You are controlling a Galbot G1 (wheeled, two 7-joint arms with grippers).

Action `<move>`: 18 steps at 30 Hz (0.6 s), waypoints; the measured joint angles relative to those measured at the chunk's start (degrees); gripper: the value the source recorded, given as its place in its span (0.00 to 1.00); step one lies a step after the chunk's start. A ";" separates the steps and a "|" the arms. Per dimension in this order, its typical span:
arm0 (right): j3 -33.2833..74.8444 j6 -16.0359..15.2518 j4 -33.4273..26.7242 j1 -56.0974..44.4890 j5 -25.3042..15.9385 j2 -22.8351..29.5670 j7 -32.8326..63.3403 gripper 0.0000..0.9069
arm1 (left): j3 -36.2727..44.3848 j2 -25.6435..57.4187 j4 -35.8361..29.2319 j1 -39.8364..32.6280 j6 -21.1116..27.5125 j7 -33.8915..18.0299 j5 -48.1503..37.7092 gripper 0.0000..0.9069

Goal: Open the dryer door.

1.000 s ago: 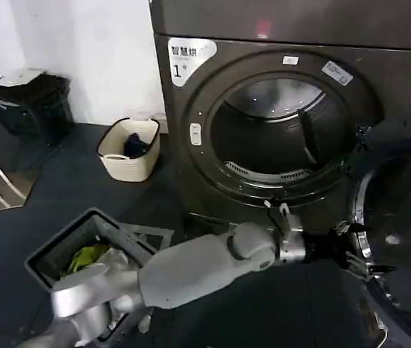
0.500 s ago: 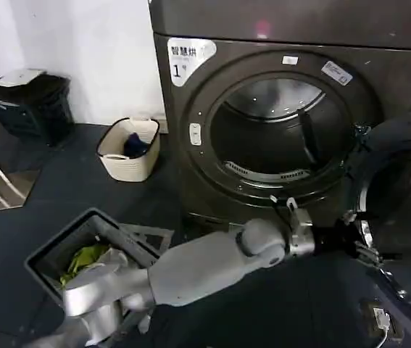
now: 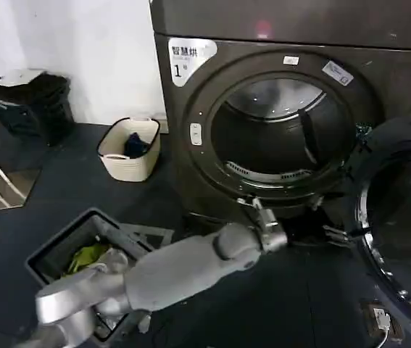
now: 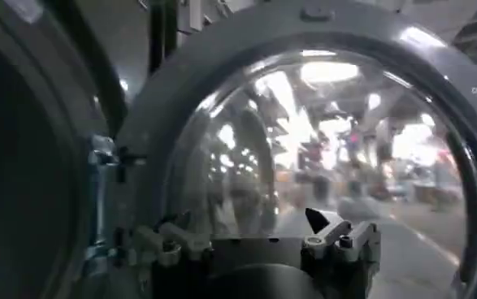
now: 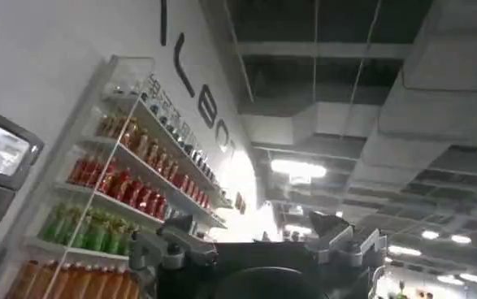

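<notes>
The dryer [image 3: 408, 72] is a dark grey-brown front loader with a white "1" sticker. Its drum mouth [image 3: 281, 138] stands uncovered. The dryer door [image 3: 401, 210] is swung out to the right, with its chrome ring around dark glass. My left arm reaches across the floor from the lower left. My left gripper [image 3: 328, 233] hovers just left of the door's rim. In the left wrist view the dryer door [image 4: 319, 138] looms close ahead of the left gripper [image 4: 250, 237], which is open and holds nothing. My right gripper [image 5: 254, 234] is open and points up at a ceiling.
A cream laundry basket [image 3: 129, 148] stands on the floor left of the dryer. A dark bin [image 3: 82, 254] with something green in it sits under my left arm. A black bin [image 3: 27, 105] stands by the white wall. A small plug [image 3: 378, 317] lies below the door.
My left arm has drawn back to the left, away from the door's rim where the gripper was. The door stays swung open.
</notes>
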 joint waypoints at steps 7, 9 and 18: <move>1.03 -0.65 0.81 -0.14 -0.83 -0.56 0.07 1.00 | -0.45 8.90 -6.37 1.35 -5.44 3.57 -3.16 1.00; 1.03 -0.97 1.07 -0.01 -0.84 -0.87 0.11 1.00 | -0.93 11.62 -8.09 2.01 -7.26 4.66 -4.40 1.00; 1.64 -1.83 2.11 0.66 -2.72 -2.05 0.14 1.00 | -5.51 23.21 -14.90 7.17 -8.59 4.03 -0.22 1.00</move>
